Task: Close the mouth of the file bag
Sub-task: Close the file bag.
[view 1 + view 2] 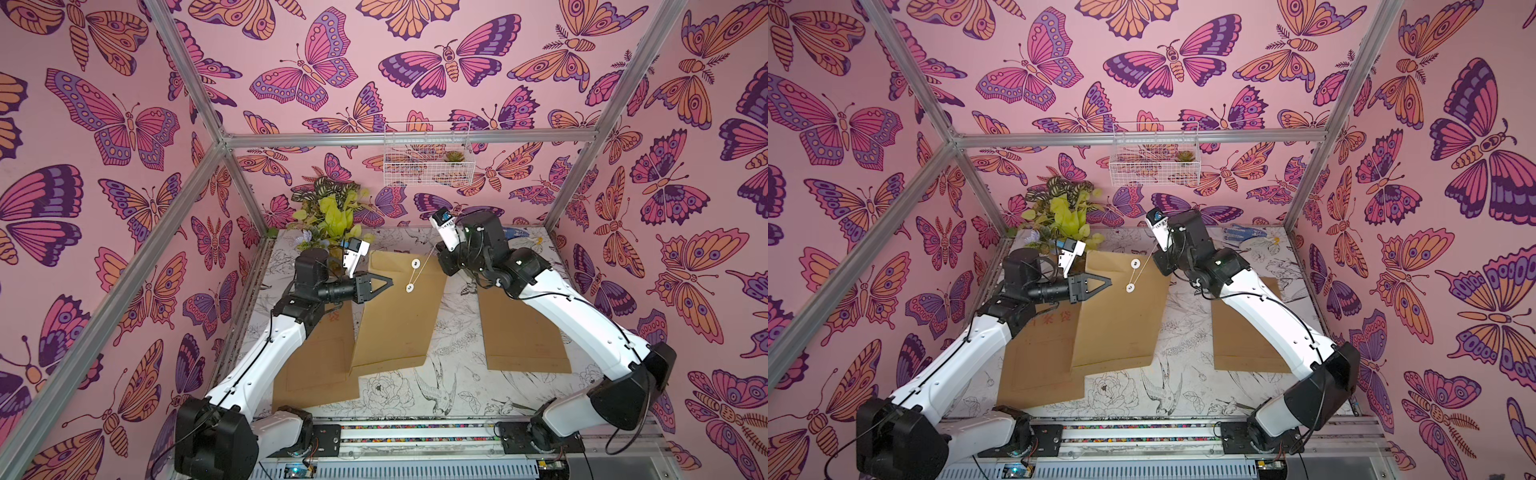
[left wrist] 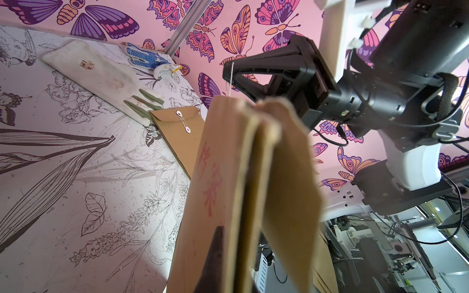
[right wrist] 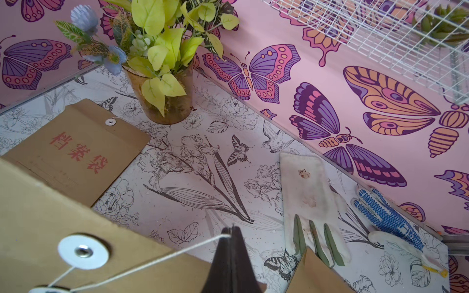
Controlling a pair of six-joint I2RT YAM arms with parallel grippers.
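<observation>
1. A vase [image 3: 162, 101] of yellow-green leaves and pale blue flowers stands in the far left corner of the desk [image 1: 457, 332].
2. A white glove [image 3: 309, 197] with green fingertips lies flat near the far right corner. A blue-dotted glove [image 3: 388, 215] lies just beside it, along the far edge.
3. A white wire basket [image 1: 399, 174] hangs on the butterfly-papered back wall [image 1: 332, 62] and holds a small succulent [image 1: 454, 156].

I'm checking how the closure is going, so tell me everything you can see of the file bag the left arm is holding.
The file bag is a brown kraft-paper envelope. It has red characters printed on one face and two white round discs near its mouth on the other. It is tilted up from the table, with its edge clamped in the shut jaws of the left gripper. A white string runs taut from the discs to the right gripper, which pinches it.
</observation>
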